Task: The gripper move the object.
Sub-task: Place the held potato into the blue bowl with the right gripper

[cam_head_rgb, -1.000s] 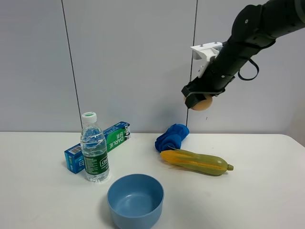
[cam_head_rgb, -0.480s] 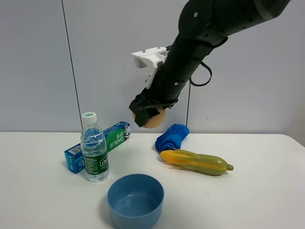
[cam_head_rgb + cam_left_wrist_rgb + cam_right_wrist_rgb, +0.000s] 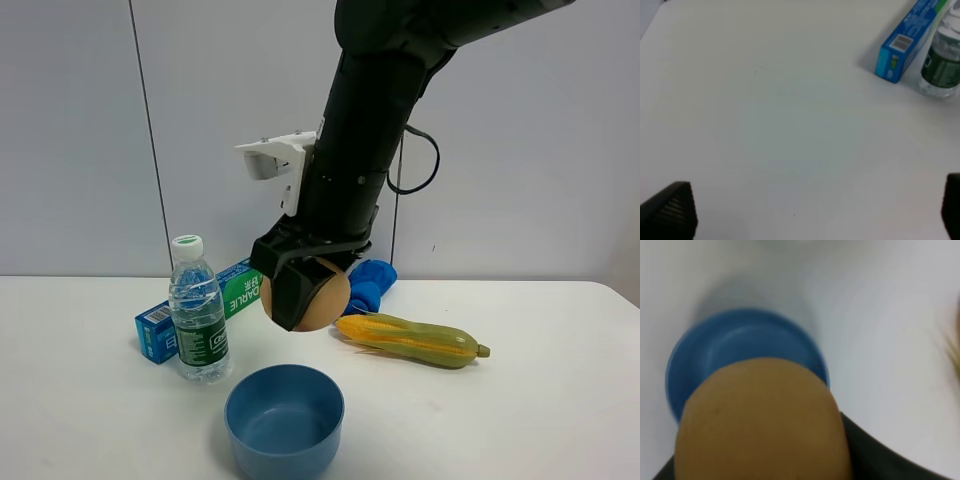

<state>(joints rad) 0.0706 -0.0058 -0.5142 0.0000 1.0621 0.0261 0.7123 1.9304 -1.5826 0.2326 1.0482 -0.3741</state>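
My right gripper [image 3: 303,296] is shut on a tan egg-shaped object [image 3: 318,298] and holds it in the air just above the far rim of the blue bowl [image 3: 284,419]. In the right wrist view the egg [image 3: 760,422] fills the foreground with the bowl [image 3: 735,345] right below it. My left gripper's two black fingertips [image 3: 670,210] show at the edges of the left wrist view, spread wide and empty over bare table.
A water bottle [image 3: 198,312] and a blue-green toothpaste box [image 3: 228,296] stand left of the bowl. A corn cob [image 3: 412,340] and a blue cloth [image 3: 362,285] lie to the right. The bottle [image 3: 943,65] and box [image 3: 910,37] also show in the left wrist view.
My right arm has swung left with the egg, from the right to just above the bowl. Nothing on the table moved.
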